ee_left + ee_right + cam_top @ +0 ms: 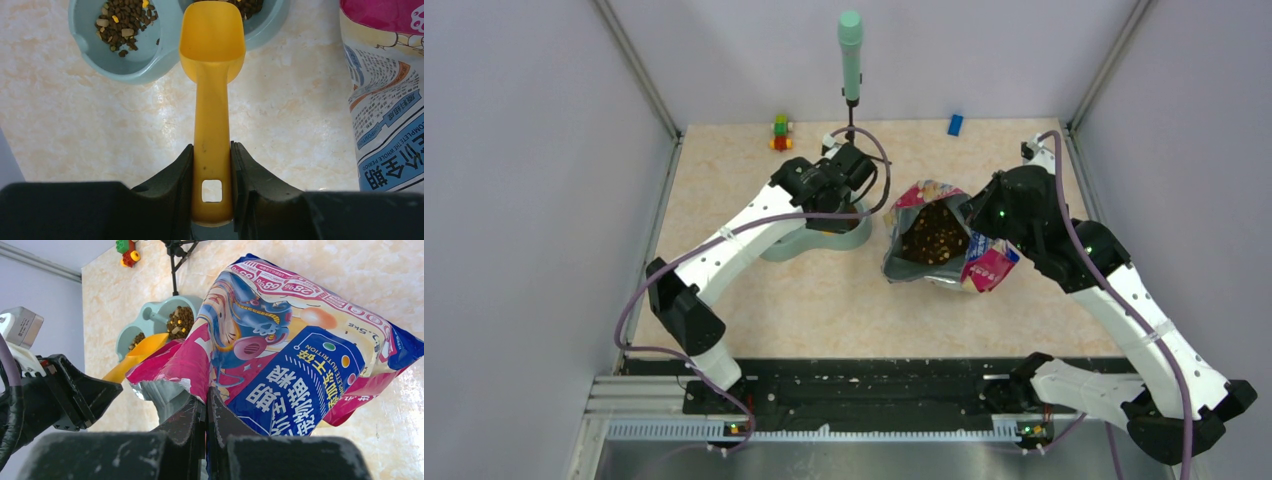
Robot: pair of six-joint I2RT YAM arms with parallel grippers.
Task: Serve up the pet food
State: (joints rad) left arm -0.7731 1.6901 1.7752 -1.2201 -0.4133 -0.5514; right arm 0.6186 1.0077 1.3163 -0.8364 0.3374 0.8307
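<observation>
my left gripper [211, 152] is clamped on the handle of the scoop [212, 45]. the scoop's long axis runs straight ahead of the hand, and its cup is empty. pet food [121, 24] lies just ahead in the dish [150, 65]. the bag [385, 125] lies to this hand's right, with my right gripper [206, 399] pinched closed on its rim.

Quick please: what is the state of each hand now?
Left hand: closed on the handle of the yellow scoop.
Right hand: closed on the edge of the food bag.
</observation>
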